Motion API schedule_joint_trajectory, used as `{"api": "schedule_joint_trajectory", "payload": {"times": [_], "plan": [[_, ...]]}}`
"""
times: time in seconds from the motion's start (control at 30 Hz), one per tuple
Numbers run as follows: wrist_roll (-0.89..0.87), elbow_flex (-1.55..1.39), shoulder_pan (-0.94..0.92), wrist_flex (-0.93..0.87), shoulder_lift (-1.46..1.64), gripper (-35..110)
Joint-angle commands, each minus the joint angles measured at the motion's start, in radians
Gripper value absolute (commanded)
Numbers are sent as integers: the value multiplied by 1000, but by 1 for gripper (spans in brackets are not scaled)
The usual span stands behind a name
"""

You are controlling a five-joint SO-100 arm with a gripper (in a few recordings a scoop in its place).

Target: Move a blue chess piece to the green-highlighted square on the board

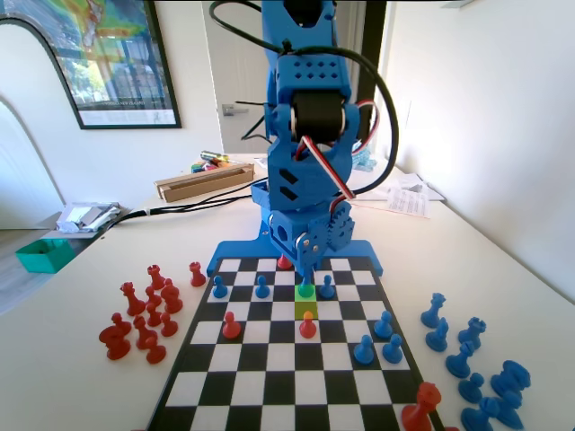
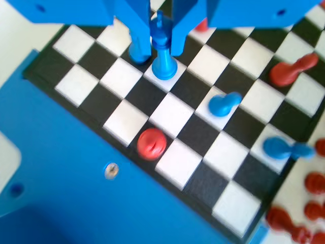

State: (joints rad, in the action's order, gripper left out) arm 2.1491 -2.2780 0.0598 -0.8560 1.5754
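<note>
On the board (image 1: 269,377), no writing; pincer (image 2: 161,48) straddles the blue chess piece (image 2: 164,63).

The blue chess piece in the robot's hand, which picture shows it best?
The wrist view: the blue chess piece stands upright between the hand jaws. In the fixed view, the low hand hides most of the piece.

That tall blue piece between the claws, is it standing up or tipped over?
Upright. In the wrist view the blue chess piece stands on its base on a white square, top between the gripper's jaws.
</note>
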Motion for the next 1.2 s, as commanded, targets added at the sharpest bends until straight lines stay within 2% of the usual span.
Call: {"api": "schedule_joint_trajectory", "payload": {"times": [0.0, 0.13, 0.4, 0.6, 0.9, 1.17], "plan": [[9, -5, 12, -12, 29, 1], [8, -6, 12, -8, 29, 1], [6, -5, 11, 12, 29, 15], [8, 37, 6, -34, 31, 15], [-25, 325, 8, -399, 97, 15], [-121, 643, 17, -750, 261, 7]]}}
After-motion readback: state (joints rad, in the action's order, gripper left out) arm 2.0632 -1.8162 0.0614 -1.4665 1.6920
